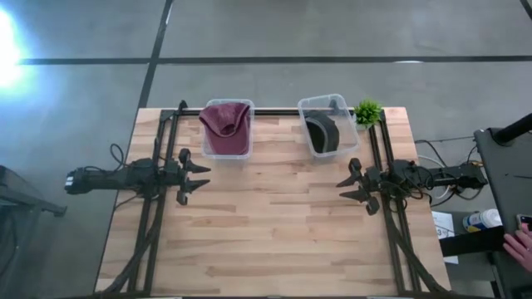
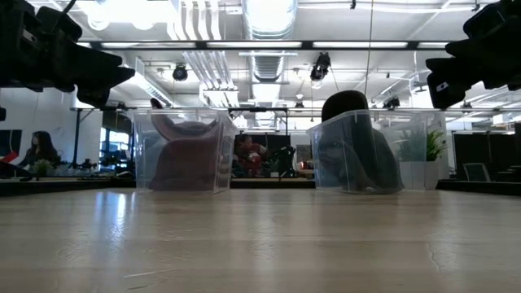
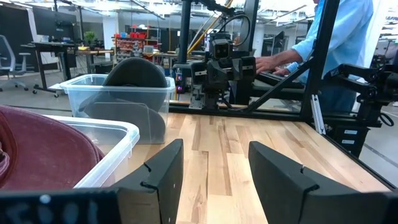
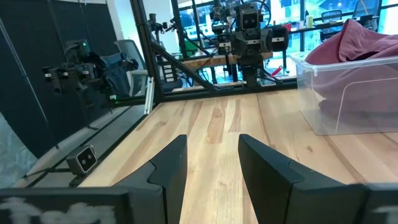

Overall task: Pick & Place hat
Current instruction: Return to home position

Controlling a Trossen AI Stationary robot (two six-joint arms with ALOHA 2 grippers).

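Note:
A maroon hat (image 1: 226,123) lies in a clear plastic bin (image 1: 227,152) at the table's far side, left of centre; it also shows in the low view (image 2: 184,155) and both wrist views (image 3: 37,149) (image 4: 360,43). A dark grey hat (image 1: 322,131) sits in a second clear bin (image 1: 345,110) to its right, its top rising above the rim (image 2: 344,104) (image 3: 135,71). My left gripper (image 1: 198,180) hovers open near the table's left edge. My right gripper (image 1: 352,188) hovers open near the right edge. Both stay well short of the bins.
A small green plant (image 1: 367,112) stands at the far right corner beside the grey hat's bin. Black frame rails (image 1: 166,149) run along the table's left, right and far edges. A person's hand (image 1: 522,247) shows off the table at the right. Bare wood (image 1: 274,216) spans the middle and near side.

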